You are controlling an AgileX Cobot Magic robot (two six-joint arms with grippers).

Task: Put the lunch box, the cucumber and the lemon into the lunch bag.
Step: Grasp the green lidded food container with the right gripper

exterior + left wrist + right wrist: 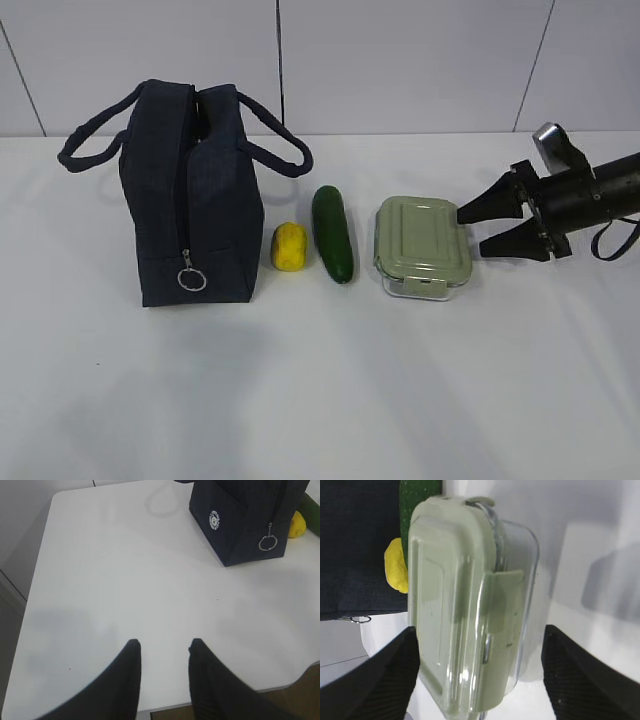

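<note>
The navy lunch bag [190, 190] stands upright at the left, its silver ring pull [191, 280] hanging low on the near end. Right of it lie the yellow lemon [290, 247], the dark green cucumber [333, 233] and the lunch box [423, 248] with its sage-green lid. My right gripper [471, 231] is open at the box's right end, level with it. In the right wrist view the lunch box [465, 605] fills the space between the spread fingers [402, 655]. My left gripper [164, 647] is open and empty over bare table, far from the lunch bag [245, 520].
The white table [320, 400] runs to a grey wall behind. In the left wrist view the table's near edge [165, 711] lies just below the fingers and its left edge [35, 580] is close by. Bag handles [95, 140] loop out to both sides.
</note>
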